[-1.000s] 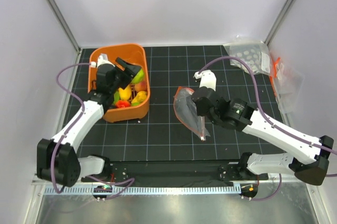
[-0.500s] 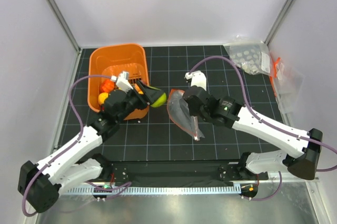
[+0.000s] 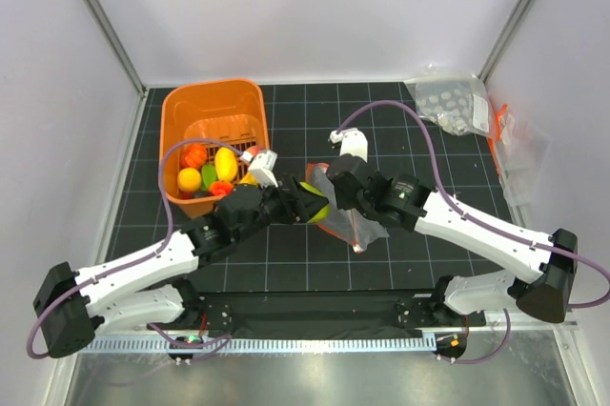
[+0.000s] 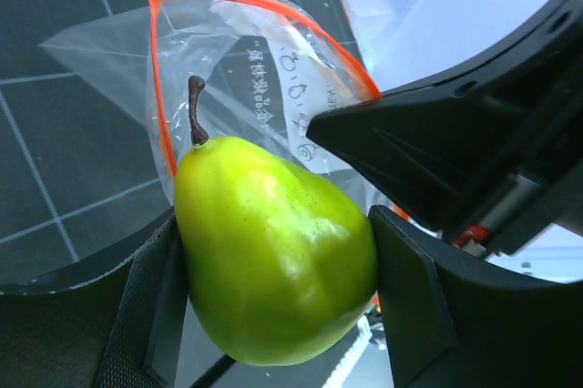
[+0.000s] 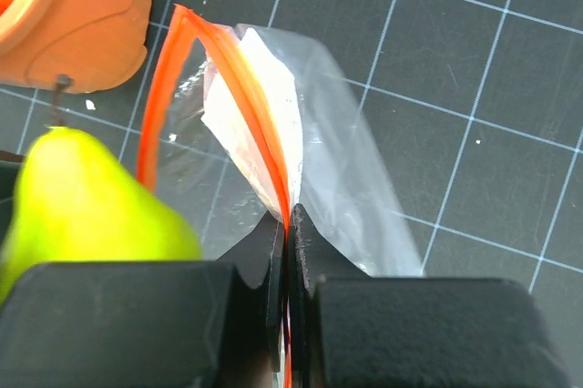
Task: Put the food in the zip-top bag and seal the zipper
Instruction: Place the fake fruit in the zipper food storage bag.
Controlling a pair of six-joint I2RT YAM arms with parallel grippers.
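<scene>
A green toy pear (image 4: 273, 251) is clamped between my left gripper's (image 4: 282, 301) jaws and hangs just in front of the zip-top bag's (image 4: 264, 51) open mouth. In the top view the pear (image 3: 315, 202) and left gripper (image 3: 307, 202) sit mid-table beside the bag (image 3: 351, 223). My right gripper (image 5: 290, 224) is shut on the bag's orange-red zipper (image 5: 246, 87) rim, holding one lip up so the mouth gapes. The rest of the food (image 3: 205, 173) lies in the orange basket (image 3: 214, 99).
Other clear bags (image 3: 453, 101) with orange strips lie at the back right corner against the wall. The orange basket stands at the back left, close to my left arm. White walls enclose the black gridded mat.
My left arm has carried the pear out of the basket and rightward to the bag's mouth. My right gripper has shifted slightly left with the bag's rim still pinched.
</scene>
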